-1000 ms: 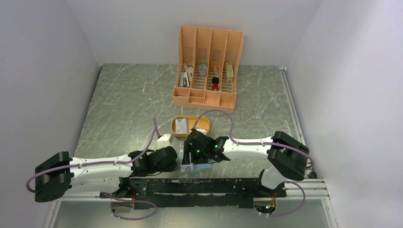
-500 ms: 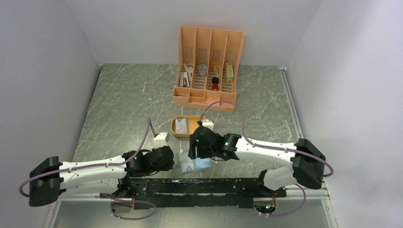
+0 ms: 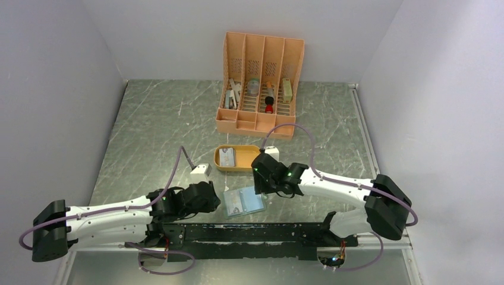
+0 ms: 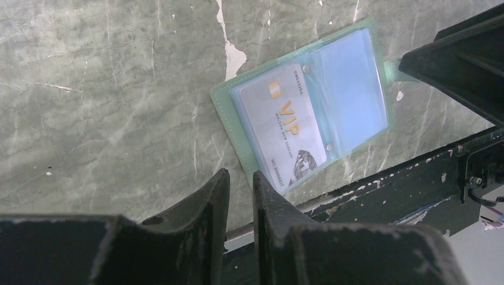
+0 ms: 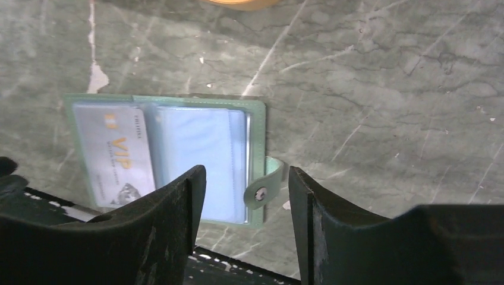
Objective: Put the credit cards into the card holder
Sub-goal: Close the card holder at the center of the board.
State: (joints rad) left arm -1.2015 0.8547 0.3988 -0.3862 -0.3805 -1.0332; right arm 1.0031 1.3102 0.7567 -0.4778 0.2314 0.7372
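The card holder (image 4: pixel 350 89) lies open and flat on the marbled table (image 4: pixel 119 89), a soft pale-green cover with glossy clear pockets and a grey VIP card (image 4: pixel 284 127) in one. It lies just beyond the left gripper (image 4: pixel 239 178), whose fingers are a narrow slit apart. It is also below the right gripper (image 5: pixel 245 178), which is spread wide; neither holds anything. The right fingers hide its near edge, and the card (image 3: pixel 227 157) in the orange tray (image 3: pixel 246 157) is too small to read.

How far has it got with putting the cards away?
One done: a VIP card sits in a clear pocket of the open card holder; the pocket beside it is empty. In hand: nothing, both the left claw and right claw are open and empty. To do: a second card lying in the orange tray.
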